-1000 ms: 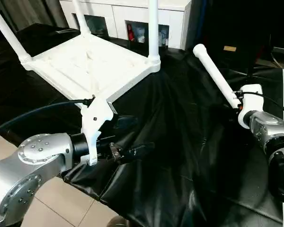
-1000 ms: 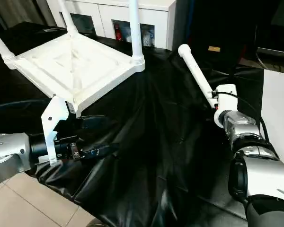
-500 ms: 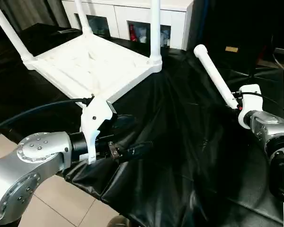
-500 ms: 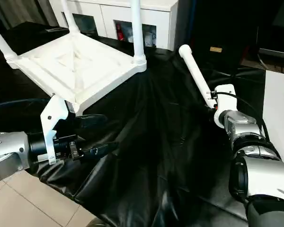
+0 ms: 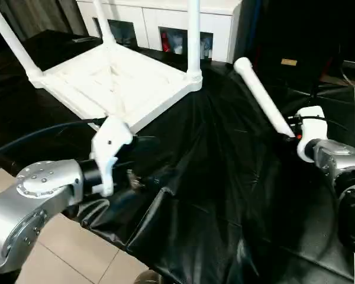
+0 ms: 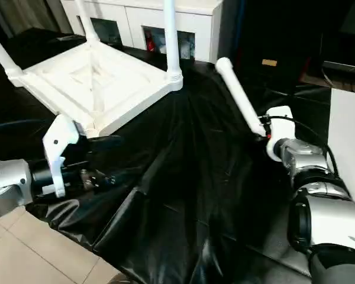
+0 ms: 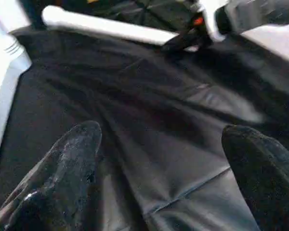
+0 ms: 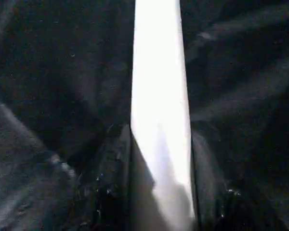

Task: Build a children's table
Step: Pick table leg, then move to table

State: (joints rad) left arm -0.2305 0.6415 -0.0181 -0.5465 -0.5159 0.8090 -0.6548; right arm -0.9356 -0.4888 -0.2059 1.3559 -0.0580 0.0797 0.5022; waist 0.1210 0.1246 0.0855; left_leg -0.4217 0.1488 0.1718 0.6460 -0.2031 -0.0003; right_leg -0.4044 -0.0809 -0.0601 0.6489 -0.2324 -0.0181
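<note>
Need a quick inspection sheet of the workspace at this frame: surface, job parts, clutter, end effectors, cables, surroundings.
Surface: black sheet, wrinkled, draped over the work area and its near edge.
Job's things: table top lies upside down with its ribbed underside up; three legs stand in corner sockets, one of them at. The near corner has no leg. The fourth leg is on the sheet, its far end toward the back.
Clutter: nothing seen.
End effectors: left end effector open, holding nothing, well above the sheet near the top's near corner. Right end effector shut on the fourth leg's lower end.
Cables: black cable along the left arm; another at the right wrist.
Surroundings: white cabinet behind; tiled floor.
</note>
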